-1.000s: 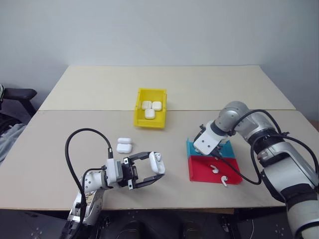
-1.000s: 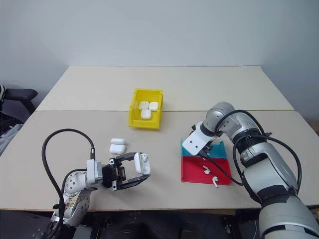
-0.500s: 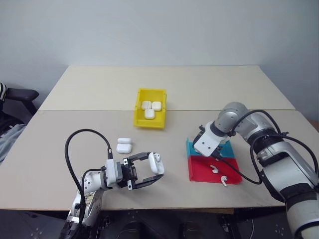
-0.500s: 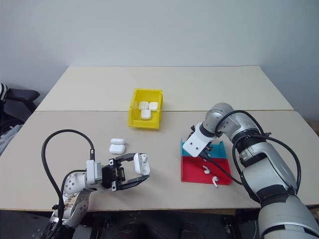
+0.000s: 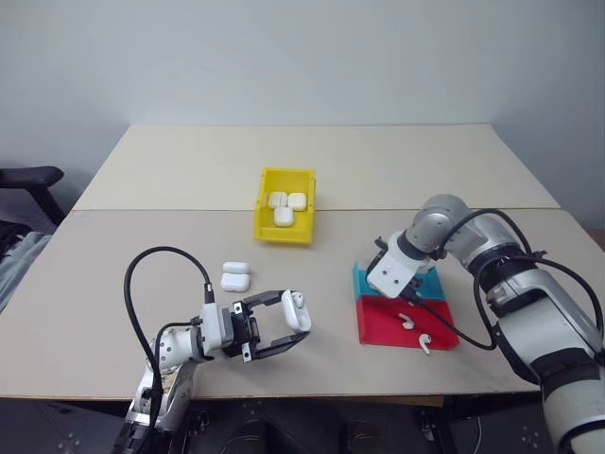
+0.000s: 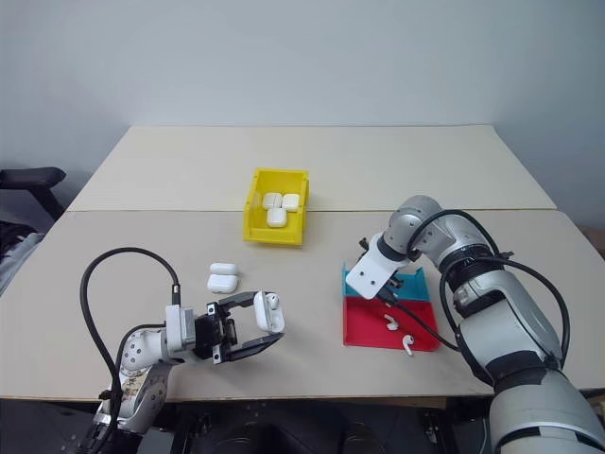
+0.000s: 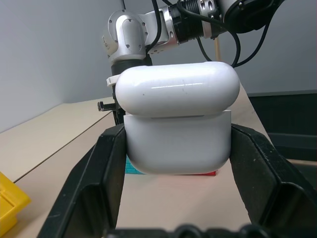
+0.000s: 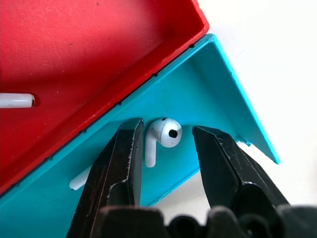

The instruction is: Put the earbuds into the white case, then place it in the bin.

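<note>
My left gripper (image 5: pixel 292 322) is shut on a white case (image 5: pixel 297 309), held just above the table's near side with its lid (image 7: pixel 178 89) open. My right gripper (image 8: pixel 167 148) points down into the teal tray (image 8: pixel 218 84). It is open, and its fingers (image 8: pixel 124 153) straddle one earbud (image 8: pixel 166 133) lying on the tray floor. A second stem (image 8: pixel 79 181) lies beside that finger. Two more earbuds (image 5: pixel 407 322) rest in the red tray (image 5: pixel 383 331). The yellow bin (image 5: pixel 282 234) stands mid-table and holds three cases (image 5: pixel 285 206).
One more white case lies open on the table between the bin and my left gripper. The teal tray (image 5: pixel 433 288) and the red tray sit side by side at the right. A black chair (image 5: pixel 24 180) stands off the table's left edge.
</note>
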### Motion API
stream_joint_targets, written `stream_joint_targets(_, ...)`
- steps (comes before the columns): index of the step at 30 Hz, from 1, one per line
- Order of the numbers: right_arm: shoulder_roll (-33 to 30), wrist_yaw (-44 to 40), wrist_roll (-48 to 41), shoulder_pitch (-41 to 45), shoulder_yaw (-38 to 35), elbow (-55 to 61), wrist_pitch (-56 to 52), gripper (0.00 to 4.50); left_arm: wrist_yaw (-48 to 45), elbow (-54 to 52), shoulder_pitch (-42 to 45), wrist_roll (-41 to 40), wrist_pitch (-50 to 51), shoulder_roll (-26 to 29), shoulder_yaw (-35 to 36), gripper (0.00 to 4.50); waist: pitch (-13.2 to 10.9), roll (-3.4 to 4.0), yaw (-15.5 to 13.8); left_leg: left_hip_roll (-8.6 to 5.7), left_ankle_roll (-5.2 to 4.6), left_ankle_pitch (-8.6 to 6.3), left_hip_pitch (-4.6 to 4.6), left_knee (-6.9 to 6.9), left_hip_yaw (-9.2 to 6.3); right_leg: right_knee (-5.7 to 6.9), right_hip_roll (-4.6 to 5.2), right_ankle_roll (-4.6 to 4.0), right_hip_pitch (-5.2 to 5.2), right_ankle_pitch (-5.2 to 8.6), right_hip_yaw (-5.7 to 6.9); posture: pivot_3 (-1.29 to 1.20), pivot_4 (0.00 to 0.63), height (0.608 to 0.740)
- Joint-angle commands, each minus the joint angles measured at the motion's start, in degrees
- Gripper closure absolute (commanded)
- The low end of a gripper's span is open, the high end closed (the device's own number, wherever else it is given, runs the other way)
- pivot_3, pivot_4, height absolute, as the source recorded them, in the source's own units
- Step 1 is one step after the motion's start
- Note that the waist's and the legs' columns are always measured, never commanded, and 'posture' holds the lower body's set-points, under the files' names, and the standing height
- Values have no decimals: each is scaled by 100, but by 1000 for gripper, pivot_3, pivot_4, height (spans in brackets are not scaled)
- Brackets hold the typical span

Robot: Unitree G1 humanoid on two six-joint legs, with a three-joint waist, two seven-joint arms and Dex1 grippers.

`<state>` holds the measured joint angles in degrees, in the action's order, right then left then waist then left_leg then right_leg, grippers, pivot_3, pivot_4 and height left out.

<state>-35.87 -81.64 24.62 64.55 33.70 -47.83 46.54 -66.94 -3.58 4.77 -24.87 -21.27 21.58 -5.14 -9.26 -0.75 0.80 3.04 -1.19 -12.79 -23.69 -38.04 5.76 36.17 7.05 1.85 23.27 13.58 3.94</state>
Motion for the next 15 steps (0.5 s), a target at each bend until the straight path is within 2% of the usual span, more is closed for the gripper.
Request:
stream_joint_targets(1,28,9,11,79,38,56,78,2494,32,-205,26,-54,-141,9,14,1674,0,0,0,0,0,0,0,0,0,0,0,0,0,0,0,0,150,740)
stream_joint_targets(13,-13,-4,51,86,72,-7,179,2494,60,-196,42,-45,-143,-9,8,1674,0,0,1,1,0,0,2,0,0,0,0,0,-1,0,0,0,150,740)
stream_joint_targets(15,-9,12,18,65,40,20,147,2869,70,-193,46,-35,-138,-8,7,1674,0,0,1,1,0,0,2,0,0,0,0,0,-2,0,0,0,150,740)
